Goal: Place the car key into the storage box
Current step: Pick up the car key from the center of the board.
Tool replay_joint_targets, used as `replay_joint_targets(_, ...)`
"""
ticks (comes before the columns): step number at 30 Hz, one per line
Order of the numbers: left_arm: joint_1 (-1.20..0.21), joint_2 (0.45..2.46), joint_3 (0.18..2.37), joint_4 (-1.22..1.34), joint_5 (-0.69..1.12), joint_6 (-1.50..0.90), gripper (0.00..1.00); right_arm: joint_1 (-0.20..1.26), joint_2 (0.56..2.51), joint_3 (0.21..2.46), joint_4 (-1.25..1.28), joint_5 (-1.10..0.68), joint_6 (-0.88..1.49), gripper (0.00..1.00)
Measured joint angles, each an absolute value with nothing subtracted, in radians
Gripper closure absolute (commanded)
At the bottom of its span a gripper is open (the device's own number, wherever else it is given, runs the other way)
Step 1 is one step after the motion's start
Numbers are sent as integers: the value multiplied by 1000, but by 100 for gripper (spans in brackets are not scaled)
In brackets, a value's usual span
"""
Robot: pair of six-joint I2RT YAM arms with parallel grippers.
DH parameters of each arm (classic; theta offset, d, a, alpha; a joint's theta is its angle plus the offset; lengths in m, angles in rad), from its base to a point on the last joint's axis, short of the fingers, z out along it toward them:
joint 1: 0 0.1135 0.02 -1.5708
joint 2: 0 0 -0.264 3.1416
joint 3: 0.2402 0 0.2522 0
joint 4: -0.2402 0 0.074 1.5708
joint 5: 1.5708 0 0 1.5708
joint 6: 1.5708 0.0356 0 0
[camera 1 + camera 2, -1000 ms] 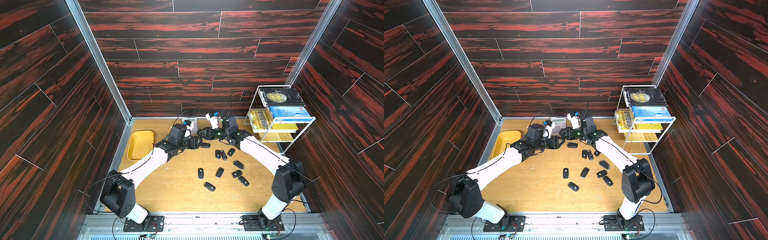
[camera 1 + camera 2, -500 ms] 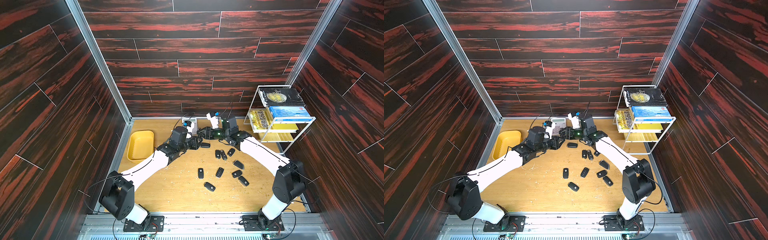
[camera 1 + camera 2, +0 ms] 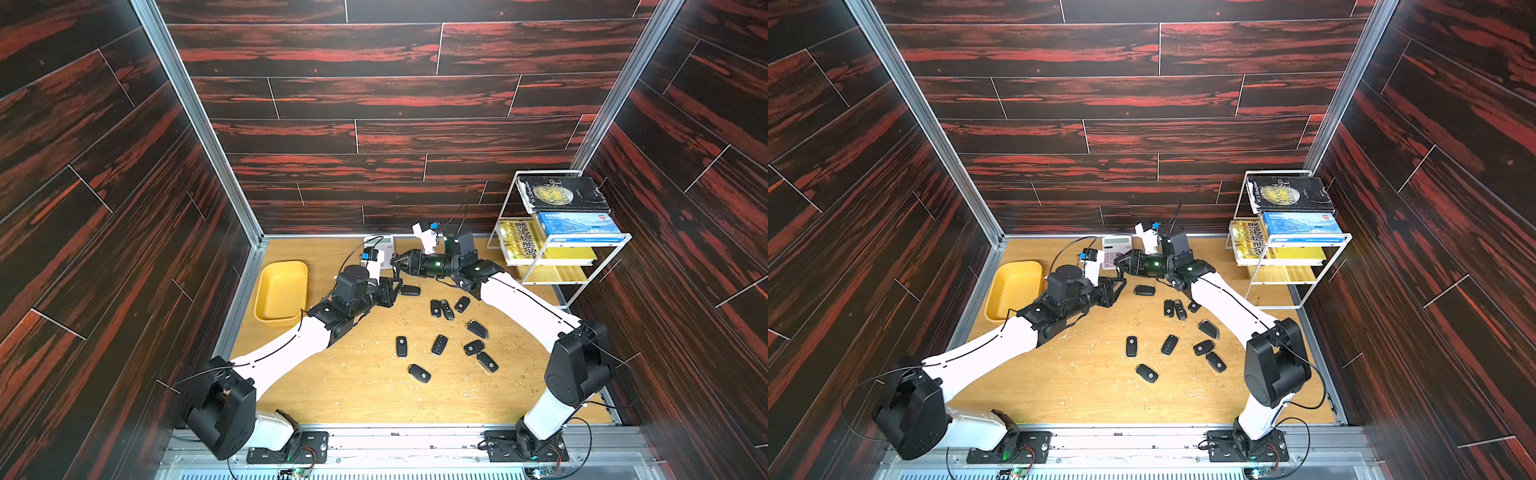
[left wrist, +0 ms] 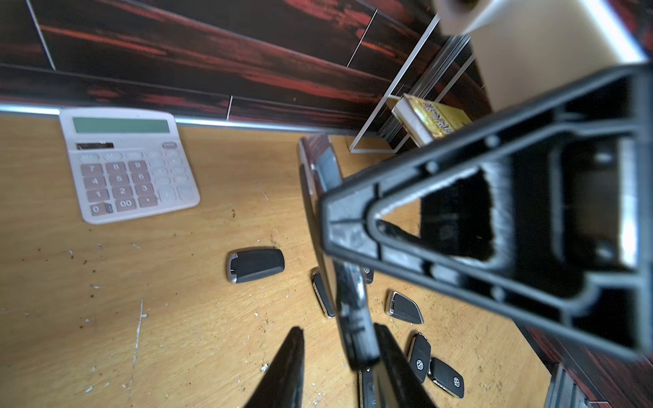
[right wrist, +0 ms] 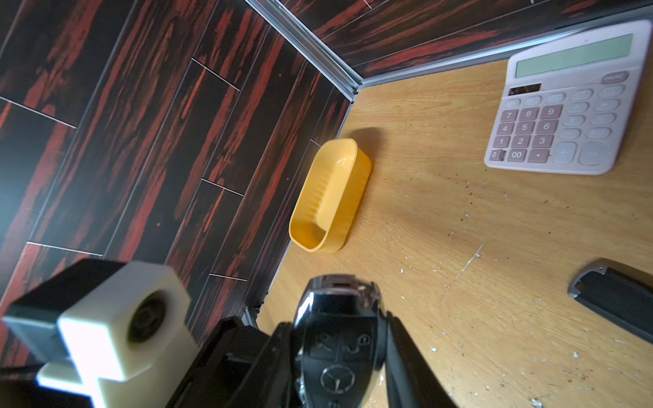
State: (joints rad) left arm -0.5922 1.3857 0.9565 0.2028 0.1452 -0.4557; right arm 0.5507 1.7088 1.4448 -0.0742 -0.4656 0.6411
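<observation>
The desk (image 3: 365, 399) carried everything. The two arms reached in from its near edge and met tip to tip over the far middle, just in front of the calculator (image 5: 565, 106). The storage box (image 3: 281, 291), with nothing in it, lay at the far left against the side wall, its long axis running near to far. It was well left of the meeting point and closer to the left arm. Loose fobs (image 3: 402, 347) were scattered right of centre. The right gripper (image 3: 397, 264) had its jaws closed on the car key (image 5: 340, 339), held off the desk with its long axis across their tips. The left gripper (image 4: 337, 330) had that key edge-on between its jaws, against one finger. Only the right one clamped it so far. Passing the key to the left arm looked the shorter way to the box.
</observation>
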Motion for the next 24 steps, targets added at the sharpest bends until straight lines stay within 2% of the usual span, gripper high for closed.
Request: replay_joint_targets(24, -599, 1393, 952, 271, 101, -416, 62, 551, 1711, 1429, -25, -504, 701, 73)
